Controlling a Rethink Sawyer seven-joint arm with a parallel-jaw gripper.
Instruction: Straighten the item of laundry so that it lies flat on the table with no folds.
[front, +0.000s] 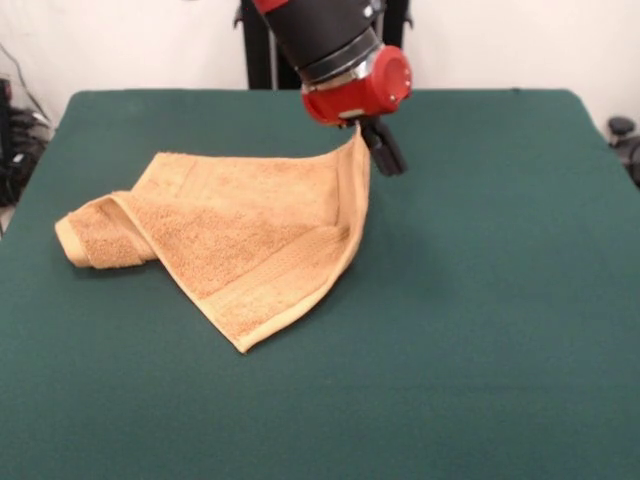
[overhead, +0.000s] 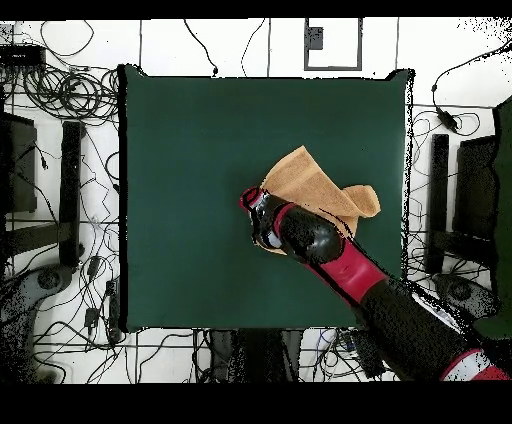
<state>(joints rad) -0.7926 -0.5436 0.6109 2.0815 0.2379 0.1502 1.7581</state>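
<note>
The golden-tan towel (front: 240, 235) lies crumpled on the dark green table (front: 480, 330), a little left of centre in the front view. Its left end is folded over itself, and one corner points at the near side. Its right corner is lifted off the table, up to my gripper (front: 378, 148), which is shut on that corner. The red wrist (front: 358, 88) sits just above. In the overhead view the towel (overhead: 312, 185) shows right of centre. The arm (overhead: 330, 250) covers part of it and hides the fingers.
The table (overhead: 200, 150) is far bigger than the towel, with open green cloth all round it. Cables and black stands (overhead: 70, 180) lie on the floor beyond the table's edges. The black pedestal (front: 262, 45) stands at the far side.
</note>
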